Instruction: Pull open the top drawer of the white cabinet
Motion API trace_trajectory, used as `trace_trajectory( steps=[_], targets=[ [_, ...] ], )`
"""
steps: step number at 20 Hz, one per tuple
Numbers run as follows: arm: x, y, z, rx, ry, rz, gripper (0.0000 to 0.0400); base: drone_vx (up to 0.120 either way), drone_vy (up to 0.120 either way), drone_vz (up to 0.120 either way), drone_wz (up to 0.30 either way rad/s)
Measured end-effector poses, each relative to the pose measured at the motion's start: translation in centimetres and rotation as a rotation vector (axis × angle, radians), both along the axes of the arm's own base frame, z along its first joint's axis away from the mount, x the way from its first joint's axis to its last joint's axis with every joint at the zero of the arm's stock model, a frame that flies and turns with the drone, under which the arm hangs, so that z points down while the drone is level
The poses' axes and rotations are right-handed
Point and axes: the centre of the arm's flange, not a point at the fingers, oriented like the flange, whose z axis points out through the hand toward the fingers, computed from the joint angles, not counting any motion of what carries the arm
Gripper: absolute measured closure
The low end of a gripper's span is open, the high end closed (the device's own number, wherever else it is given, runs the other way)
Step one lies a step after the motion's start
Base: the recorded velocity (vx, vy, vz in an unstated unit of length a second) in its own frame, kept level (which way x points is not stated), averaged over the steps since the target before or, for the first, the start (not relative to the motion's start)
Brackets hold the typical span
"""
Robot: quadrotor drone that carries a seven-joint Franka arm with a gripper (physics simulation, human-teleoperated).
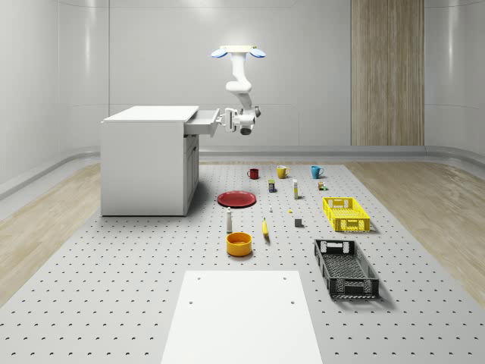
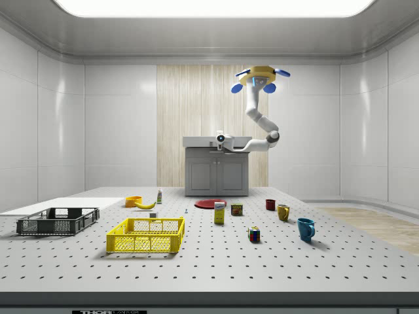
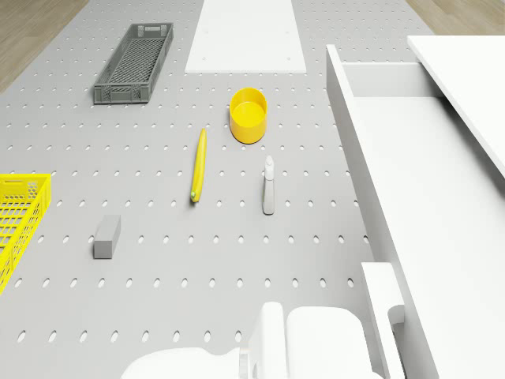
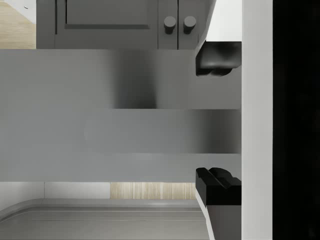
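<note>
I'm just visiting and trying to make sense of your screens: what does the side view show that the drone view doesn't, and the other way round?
Side view alone: the drone hovering in the air just off the white cabinet, its arm bent down to the gripper at the top drawer's front, plus the mugs and the red plate.

Drone view alone: the inside of the top drawer, pulled out, and a grey block on the floor.

Both: the banana, the yellow bowl, the spray bottle, the yellow crate and the dark crate.
</note>
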Motion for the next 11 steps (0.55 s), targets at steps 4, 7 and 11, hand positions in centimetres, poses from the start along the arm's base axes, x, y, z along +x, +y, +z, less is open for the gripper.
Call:
trace_trajectory(
  steps=[4,7,11],
  targets=[
    [0.0,-0.41,0.03,0.001,0.001,0.0,0.0105,0.0,0.12,0.0,0.0],
    [0.0,-0.55,0.04,0.001,0.001,0.0,0.01,0.0,0.12,0.0,0.0],
    [0.0,-0.64,0.04,0.001,0.001,0.0,0.0097,0.0,0.01,0.0,0.0]
  ],
)
